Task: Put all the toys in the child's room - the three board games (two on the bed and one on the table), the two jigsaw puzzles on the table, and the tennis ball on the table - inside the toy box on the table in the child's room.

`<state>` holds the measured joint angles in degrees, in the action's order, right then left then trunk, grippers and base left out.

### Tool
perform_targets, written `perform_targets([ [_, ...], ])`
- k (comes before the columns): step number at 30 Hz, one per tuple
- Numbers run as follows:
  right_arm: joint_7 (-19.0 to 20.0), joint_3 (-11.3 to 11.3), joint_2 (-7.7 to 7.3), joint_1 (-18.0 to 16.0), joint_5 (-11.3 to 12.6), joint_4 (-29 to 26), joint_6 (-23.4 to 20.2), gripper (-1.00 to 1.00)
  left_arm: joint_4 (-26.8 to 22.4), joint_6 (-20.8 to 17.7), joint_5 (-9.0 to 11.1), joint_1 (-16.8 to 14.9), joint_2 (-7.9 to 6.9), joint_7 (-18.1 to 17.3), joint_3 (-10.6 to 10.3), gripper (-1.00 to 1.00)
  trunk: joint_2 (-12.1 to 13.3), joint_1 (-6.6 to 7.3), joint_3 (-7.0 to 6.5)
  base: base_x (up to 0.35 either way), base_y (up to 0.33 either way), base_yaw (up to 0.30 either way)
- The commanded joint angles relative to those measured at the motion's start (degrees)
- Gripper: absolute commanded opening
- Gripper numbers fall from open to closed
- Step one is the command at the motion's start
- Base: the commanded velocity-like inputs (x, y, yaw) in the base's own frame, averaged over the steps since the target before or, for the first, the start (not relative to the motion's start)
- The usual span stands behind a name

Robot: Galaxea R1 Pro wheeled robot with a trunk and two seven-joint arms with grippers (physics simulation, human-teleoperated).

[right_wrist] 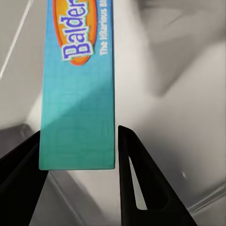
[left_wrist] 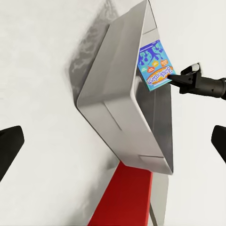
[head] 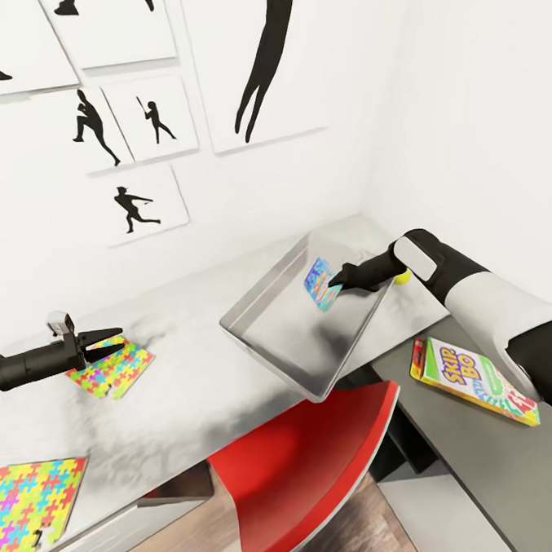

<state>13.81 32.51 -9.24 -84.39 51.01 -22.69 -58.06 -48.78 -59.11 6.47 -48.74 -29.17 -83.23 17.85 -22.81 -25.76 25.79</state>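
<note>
The toy box (head: 273, 335) is a shallow grey metal bin on the white table (head: 193, 395). My right gripper (head: 335, 285) is shut on a blue Balderdash board game (head: 320, 283), held upright just above the box's inside; the right wrist view shows the game (right_wrist: 77, 94) between both fingers (right_wrist: 136, 179). A yellow tennis ball (head: 403, 278) peeks out behind that wrist. One jigsaw puzzle (head: 110, 368) lies under my open left gripper (head: 108, 335), another puzzle (head: 33, 503) lies at the near left. The left wrist view shows the box (left_wrist: 122, 99) and the game (left_wrist: 155, 66).
A Skip-Bo board game (head: 470, 378) lies on a darker grey surface (head: 483, 459) to the right. A red chair (head: 312, 462) is tucked in front of the table, below the box. A wall with silhouette posters (head: 141, 202) closes off the back, and a plain white wall the right side.
</note>
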Motion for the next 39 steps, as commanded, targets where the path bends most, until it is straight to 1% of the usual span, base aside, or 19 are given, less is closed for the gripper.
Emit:
perform_targets([
  [1,0.63,0.27,-0.03,-0.07,-0.38,-0.03,-0.04,-1.00,0.00,-0.61,0.04,-0.04,-0.01,-0.18,0.00,1.00,-0.11,-0.03,0.19,0.000,0.000,0.000],
  [13,0.70,0.24,-0.57,-0.07,-0.30,-0.06,0.13,-1.00,0.00,-0.59,0.11,-0.04,-0.10,-0.22,0.00,1.00,-0.11,-0.03,0.46,0.000,0.000,0.000],
  [26,0.61,0.21,-0.45,-0.07,-0.47,-0.06,0.14,-1.00,-0.16,-0.65,0.13,-0.04,-0.18,-0.26,0.20,1.00,-0.11,-0.03,0.46,0.000,0.000,0.000],
  [28,0.61,0.23,-0.48,-0.07,-0.47,-0.07,0.14,-1.00,-0.95,-0.66,0.14,-0.04,-0.19,-0.26,0.21,1.00,-0.11,-0.03,0.46,0.000,0.000,0.000],
  [32,0.61,0.25,-0.58,-0.07,-0.47,-0.04,0.14,-1.00,-4.03,-0.78,0.26,-0.04,-0.36,-0.26,0.22,1.00,-0.11,-0.03,0.46,0.000,0.000,0.000],
  [35,0.61,0.21,-0.55,-0.07,-0.47,-0.05,0.14,-1.00,-4.92,-0.82,0.29,-0.04,-0.61,-0.40,0.24,1.00,-0.11,-0.03,0.46,0.000,0.000,0.000],
  [39,-0.36,0.20,-0.42,-0.07,-0.47,-0.02,0.14,-1.00,-5.30,-0.83,0.17,-0.04,-0.81,-2.28,0.18,1.00,-0.11,-0.03,0.46,0.000,0.000,0.000],
])
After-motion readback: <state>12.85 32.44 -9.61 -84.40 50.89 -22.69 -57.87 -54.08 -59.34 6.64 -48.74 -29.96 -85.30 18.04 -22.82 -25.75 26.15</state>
